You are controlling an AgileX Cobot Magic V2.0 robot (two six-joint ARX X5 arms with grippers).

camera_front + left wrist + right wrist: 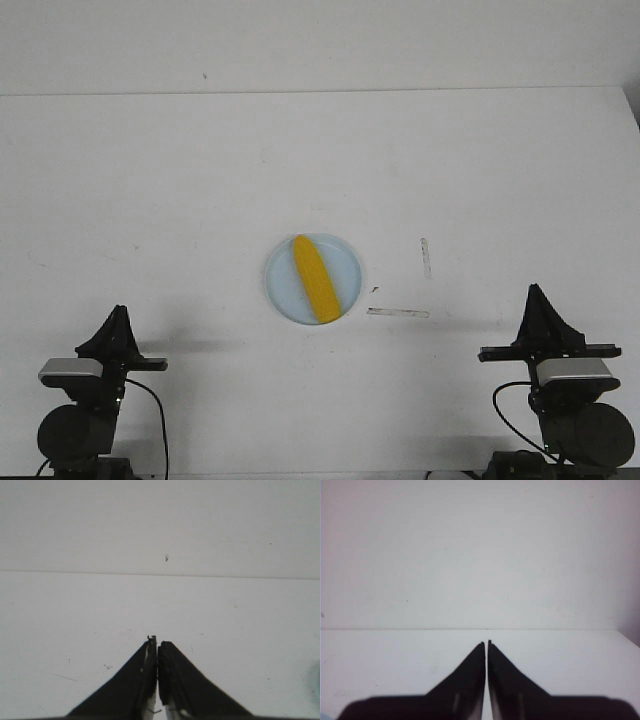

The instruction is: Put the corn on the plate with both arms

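The yellow corn point(314, 278) lies across the pale blue plate point(282, 272) at the middle of the white table, pointed end toward the back. My left gripper point(119, 312) is at the near left, far from the plate, shut and empty; in the left wrist view point(157, 643) its fingers touch. My right gripper point(536, 291) is at the near right, also apart from the plate, shut and empty; the right wrist view point(486, 642) shows only a hairline gap between the fingers. Neither wrist view shows the corn.
Two short strips of clear tape lie on the table to the right of the plate, one upright point(425, 257) and one flat point(398, 313). The table's far edge point(320, 92) meets a white wall. A small dark mark point(166, 557) is on the wall.
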